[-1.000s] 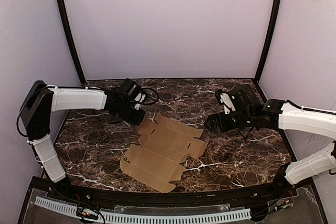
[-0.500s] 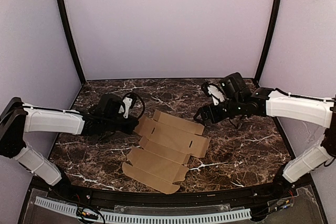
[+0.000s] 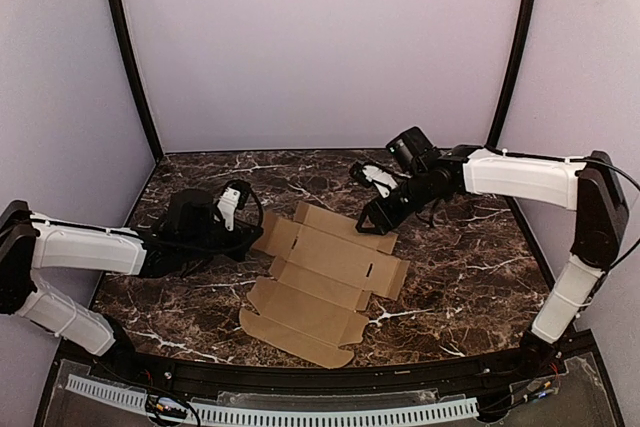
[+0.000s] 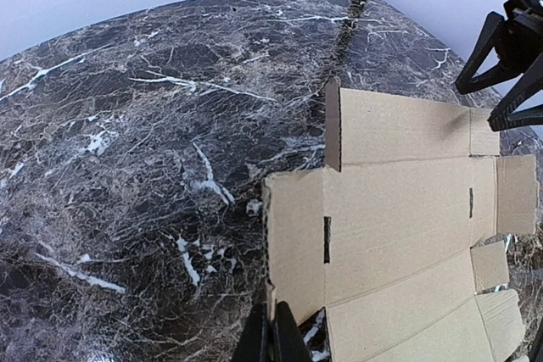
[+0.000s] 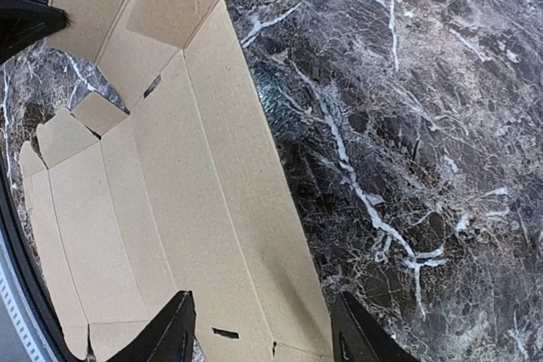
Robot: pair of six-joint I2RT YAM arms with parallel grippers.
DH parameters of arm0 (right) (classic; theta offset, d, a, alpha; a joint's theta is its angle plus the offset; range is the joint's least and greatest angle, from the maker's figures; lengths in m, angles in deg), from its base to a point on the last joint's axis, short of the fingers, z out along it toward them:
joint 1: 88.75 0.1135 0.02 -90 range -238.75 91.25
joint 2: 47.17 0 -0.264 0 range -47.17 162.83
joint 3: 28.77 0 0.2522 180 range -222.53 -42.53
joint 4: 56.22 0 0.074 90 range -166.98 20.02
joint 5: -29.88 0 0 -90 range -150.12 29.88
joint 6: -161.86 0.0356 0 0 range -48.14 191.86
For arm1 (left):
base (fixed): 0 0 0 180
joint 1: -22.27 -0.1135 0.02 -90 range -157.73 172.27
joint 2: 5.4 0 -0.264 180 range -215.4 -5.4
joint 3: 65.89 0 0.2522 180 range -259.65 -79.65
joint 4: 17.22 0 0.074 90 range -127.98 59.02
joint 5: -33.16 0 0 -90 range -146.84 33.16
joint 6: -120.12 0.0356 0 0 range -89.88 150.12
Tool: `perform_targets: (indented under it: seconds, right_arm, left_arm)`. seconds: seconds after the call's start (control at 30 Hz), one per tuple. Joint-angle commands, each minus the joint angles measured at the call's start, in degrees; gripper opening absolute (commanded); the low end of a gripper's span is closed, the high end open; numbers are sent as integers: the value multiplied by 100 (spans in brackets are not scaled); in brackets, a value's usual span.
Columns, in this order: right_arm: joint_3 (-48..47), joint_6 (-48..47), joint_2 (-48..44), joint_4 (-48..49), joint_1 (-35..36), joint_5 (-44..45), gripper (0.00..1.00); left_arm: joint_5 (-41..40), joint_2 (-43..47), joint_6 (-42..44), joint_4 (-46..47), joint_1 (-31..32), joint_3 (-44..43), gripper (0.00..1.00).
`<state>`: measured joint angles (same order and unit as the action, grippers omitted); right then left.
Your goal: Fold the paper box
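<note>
Where the flat, unfolded paper box lies mid-table on dark marble, the left gripper sits at its left edge, jaws shut (whether they pinch the card is unclear). The right gripper hangs over the far edge, jaws parted astride the card, gripping nothing.

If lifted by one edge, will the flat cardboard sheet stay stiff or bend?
Probably it bends: the cardboard sheet is thin and creased, and one flap stands up. It looks light, so a push may slide it over the smooth table.
</note>
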<state>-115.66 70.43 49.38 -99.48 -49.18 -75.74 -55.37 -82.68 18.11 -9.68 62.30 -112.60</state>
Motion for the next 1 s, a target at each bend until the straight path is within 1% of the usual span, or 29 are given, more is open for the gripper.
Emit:
perform_targets:
  seconds: [0.0, 0.23, 0.33, 0.47, 0.67, 0.87, 0.93, 0.97]
  right_arm:
    - [-299, -263, 202, -346, -45, -287, 54]
    - [-518, -488, 467, -478, -115, -302, 54]
    - [-591, -575, 547, -569, -138, -353, 50]
    - [-570, -669, 596, -613, -143, -418, 50]
    - [-540, -670, 521, -739, -145, -550, 36]
    - [-474, -665, 412, -725, -143, -806, 20]
    - [-475, -661, 415, -725, -148, -894, 17]
    - [-475, -658, 416, -727, -143, -945, 13]
  left_arm:
    - [186, 201, 169, 334, 14, 170, 0]
    - [321, 288, 291, 386, 14, 250, 0]
    - [326, 299, 320, 392, 16, 261, 0]
    - [330, 309, 320, 409, 9, 267, 0]
    - [276, 313, 318, 429, 8, 294, 0]
    - [224, 331, 321, 470, 21, 313, 1]
    - [220, 335, 315, 484, 14, 312, 1]
    - [219, 331, 310, 491, 16, 306, 0]
